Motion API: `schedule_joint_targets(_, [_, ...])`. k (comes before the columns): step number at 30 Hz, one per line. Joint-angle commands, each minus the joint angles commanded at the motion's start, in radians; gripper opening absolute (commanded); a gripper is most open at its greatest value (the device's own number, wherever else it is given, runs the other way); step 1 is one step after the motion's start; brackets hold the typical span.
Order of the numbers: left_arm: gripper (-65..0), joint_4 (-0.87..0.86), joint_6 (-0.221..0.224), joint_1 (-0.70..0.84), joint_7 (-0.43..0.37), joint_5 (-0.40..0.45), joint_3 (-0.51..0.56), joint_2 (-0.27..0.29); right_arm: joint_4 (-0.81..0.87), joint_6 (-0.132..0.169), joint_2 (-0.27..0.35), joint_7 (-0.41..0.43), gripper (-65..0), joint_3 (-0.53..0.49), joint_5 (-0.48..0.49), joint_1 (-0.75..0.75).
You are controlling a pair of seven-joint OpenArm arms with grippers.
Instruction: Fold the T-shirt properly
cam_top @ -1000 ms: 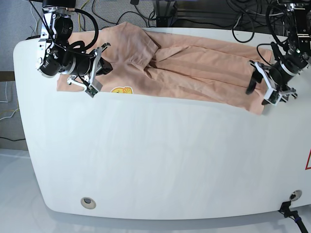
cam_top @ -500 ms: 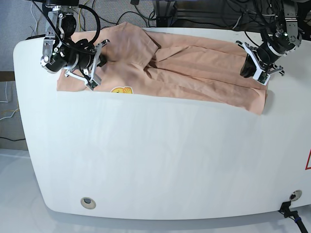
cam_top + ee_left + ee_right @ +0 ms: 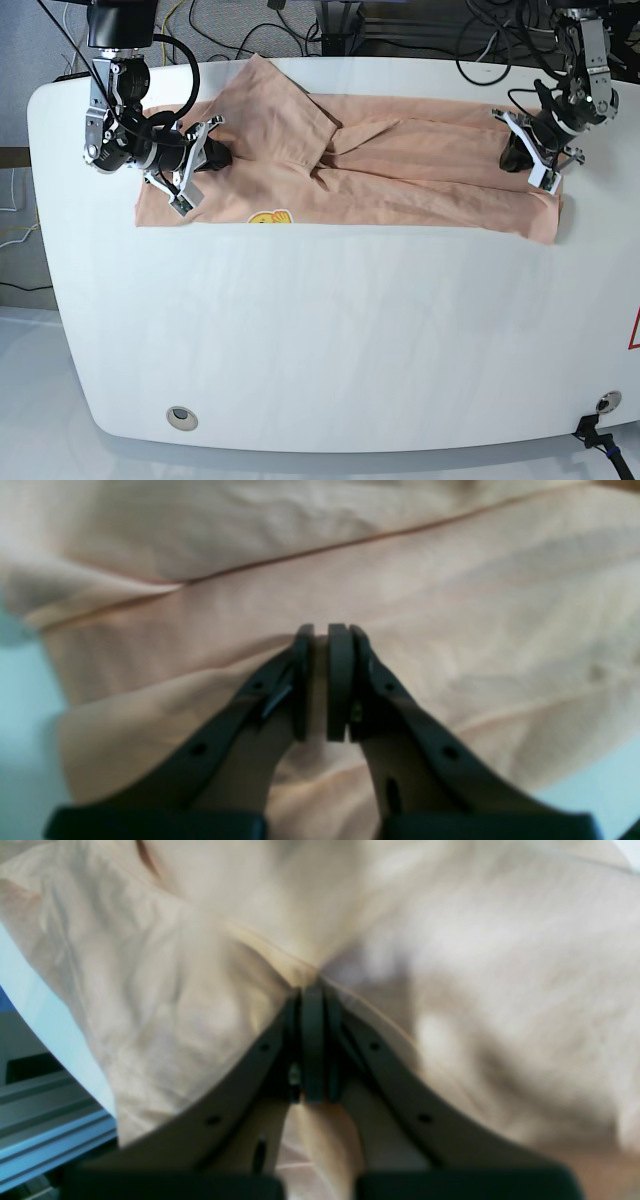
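The peach T-shirt (image 3: 400,165) lies stretched in a wide band across the far half of the white table (image 3: 330,330), with its small yellow print (image 3: 268,217) at the near hem on the left. My right gripper (image 3: 213,157) is shut on a pinch of cloth at the left end; in the right wrist view the right gripper (image 3: 312,1040) has its pads pressed together in a fold of the T-shirt (image 3: 475,990). My left gripper (image 3: 514,157) is shut on the right end; in the left wrist view the left gripper (image 3: 320,680) pinches a thin layer of the T-shirt (image 3: 450,605).
Cables and a dark frame (image 3: 340,20) lie behind the table's far edge. A round hole (image 3: 181,417) sits near the front left edge and a small fitting (image 3: 603,402) at the front right. A metal rail (image 3: 40,1120) shows beyond the table edge.
Both grippers have come down onto the shirt's ends and shut on it. The shirt has been drawn toward the front and pulled flatter; the yellow print has shifted nearer and to the right.
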Motion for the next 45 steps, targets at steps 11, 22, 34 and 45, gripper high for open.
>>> schedule_joint_targets(11, [-61.9, -0.074, 0.000, -0.115, 0.000, 0.002, 0.002, 0.000, -0.169, 0.000, 0.000, 0.086, -65.0, -0.054, -0.051, 0.103])
schedule_joint_targets(22, [-61.6, 0.095, 0.000, -0.138, 0.002, -0.005, -0.048, -0.052, -0.169, 0.000, -0.006, 0.086, -65.0, -0.054, -0.048, 0.104])
schedule_joint_targets(34, [-25.7, -0.011, 0.000, -0.267, 0.103, -0.008, -0.193, -0.048, -0.169, 0.000, -0.014, 0.086, -65.0, -0.055, -0.048, 0.104])
schedule_joint_targets(45, [-25.7, -0.327, 0.000, -0.423, 0.097, -0.008, -0.149, -0.048, -0.172, 0.000, -0.032, 0.086, -65.0, -0.055, -0.055, 0.104])
